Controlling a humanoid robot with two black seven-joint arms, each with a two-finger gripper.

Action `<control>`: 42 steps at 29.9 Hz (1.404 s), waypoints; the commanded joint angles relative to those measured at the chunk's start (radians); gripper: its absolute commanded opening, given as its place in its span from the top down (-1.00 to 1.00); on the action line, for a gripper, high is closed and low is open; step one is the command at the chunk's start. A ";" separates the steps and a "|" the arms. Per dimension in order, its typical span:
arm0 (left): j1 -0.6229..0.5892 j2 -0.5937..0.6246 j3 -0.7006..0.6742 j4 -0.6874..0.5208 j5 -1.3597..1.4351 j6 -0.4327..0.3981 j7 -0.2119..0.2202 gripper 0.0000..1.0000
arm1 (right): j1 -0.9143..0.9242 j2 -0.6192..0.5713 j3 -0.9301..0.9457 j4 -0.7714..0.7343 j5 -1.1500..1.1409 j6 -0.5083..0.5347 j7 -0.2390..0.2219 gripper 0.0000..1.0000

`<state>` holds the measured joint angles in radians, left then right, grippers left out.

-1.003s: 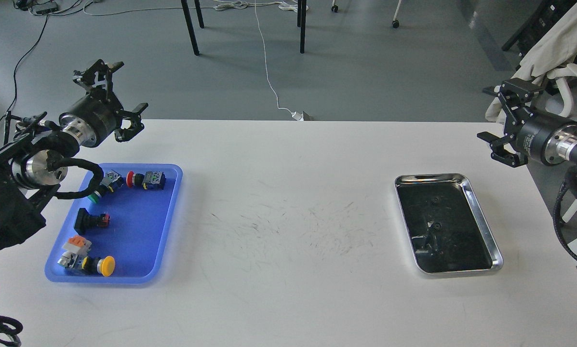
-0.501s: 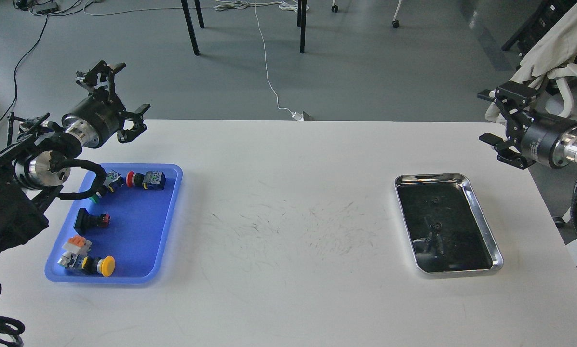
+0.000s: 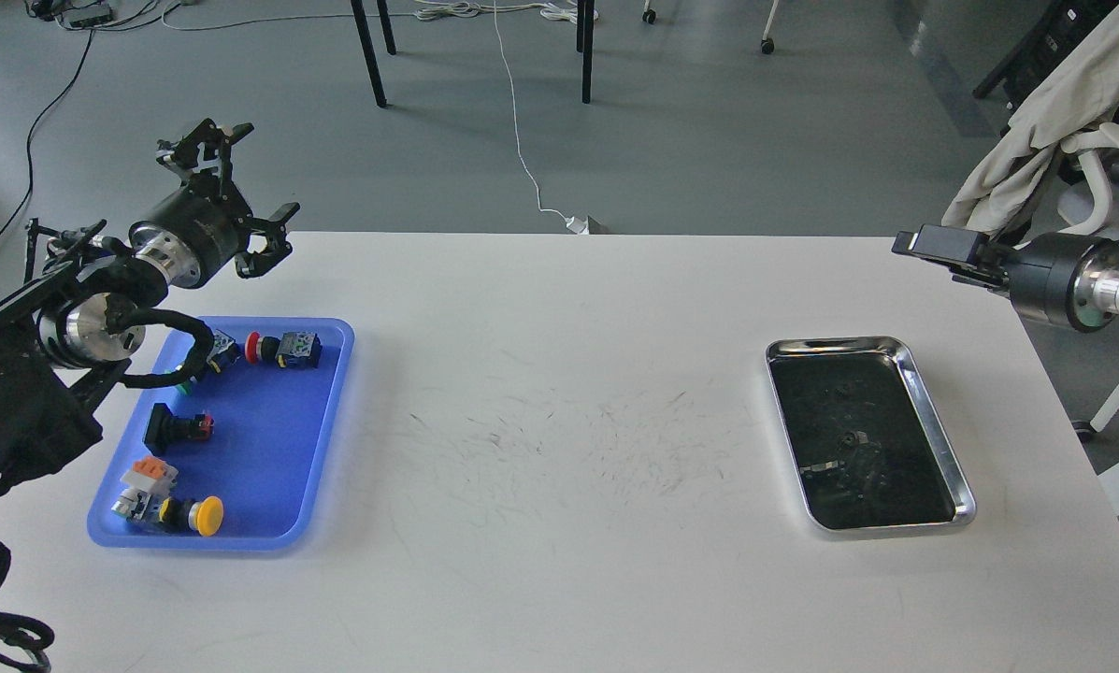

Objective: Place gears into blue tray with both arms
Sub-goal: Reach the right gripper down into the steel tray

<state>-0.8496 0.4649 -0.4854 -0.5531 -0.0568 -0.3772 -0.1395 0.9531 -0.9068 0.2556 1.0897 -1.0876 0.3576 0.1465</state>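
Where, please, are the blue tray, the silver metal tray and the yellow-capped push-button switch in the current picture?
blue tray (image 3: pixel 283 439): head view, bare floor near its right side.
silver metal tray (image 3: pixel 933 411): head view, shiny right rim.
yellow-capped push-button switch (image 3: pixel 208 516): head view, its yellow cap.

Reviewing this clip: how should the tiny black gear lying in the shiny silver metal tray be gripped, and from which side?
The tiny black toothed gear lies flat on the floor of the shiny silver metal tray, so probably pinch across its toothed rim, coming straight down from above. The tray's raised rim blocks a side approach. The black right gripper is nearest.
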 commanded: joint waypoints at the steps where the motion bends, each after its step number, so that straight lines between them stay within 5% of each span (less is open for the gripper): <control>1: 0.000 0.004 0.002 -0.001 0.002 -0.002 0.001 -0.97 | 0.019 -0.020 -0.007 0.004 -0.009 0.068 0.008 -0.95; 3: 0.000 0.006 0.002 0.001 0.002 0.000 0.001 -0.97 | 0.033 -0.035 -0.007 0.013 -0.009 0.131 0.010 -0.90; 14: 0.001 0.000 -0.001 -0.001 0.002 0.001 0.000 -0.97 | 0.049 -0.003 -0.053 0.013 -0.248 0.131 0.028 -0.96; 25: 0.001 -0.014 -0.007 -0.001 0.000 -0.002 0.000 -0.97 | 0.200 0.046 -0.297 0.013 -0.555 0.131 0.208 -0.93; 42: 0.000 -0.002 -0.007 -0.001 -0.002 -0.023 -0.022 -0.97 | 0.205 0.253 -0.391 -0.197 -0.617 0.131 0.209 -0.85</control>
<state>-0.8499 0.4619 -0.4925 -0.5539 -0.0585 -0.3924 -0.1562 1.1616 -0.6702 -0.1344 0.8978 -1.7055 0.4887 0.3562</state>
